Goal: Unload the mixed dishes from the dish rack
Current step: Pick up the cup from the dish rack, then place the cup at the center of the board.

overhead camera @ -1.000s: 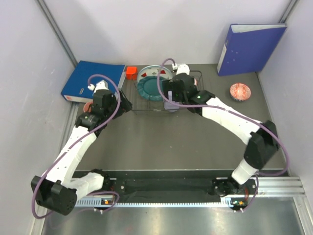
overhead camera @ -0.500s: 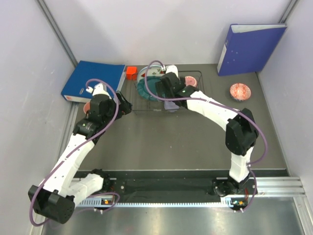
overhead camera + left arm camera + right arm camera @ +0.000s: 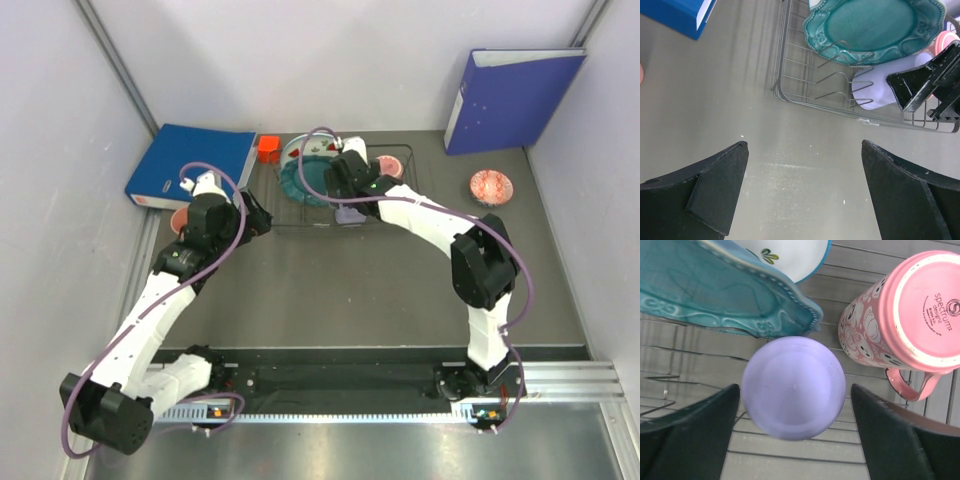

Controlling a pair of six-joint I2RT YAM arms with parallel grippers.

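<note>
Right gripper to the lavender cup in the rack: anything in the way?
Nothing visible. The lavender cup sits directly below the open right gripper, centred between its fingers. The rim of the teal plate crowds the cup's edge on one side and the pink mug stands close on the other, so finger clearance may be tight.

White links (image 3: pixel 150 300), black joints (image 3: pixel 205 215), purple cables (image 3: pixel 240 210). Left hand (image 3: pixel 804 145), right hand (image 3: pixel 795 387): black wedge fingers (image 3: pixel 715 190), apparently matte.

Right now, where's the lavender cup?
In the right wrist view the lavender cup sits centre, in the dish rack, just below the teal scalloped plate, pink mug to its right.
</note>
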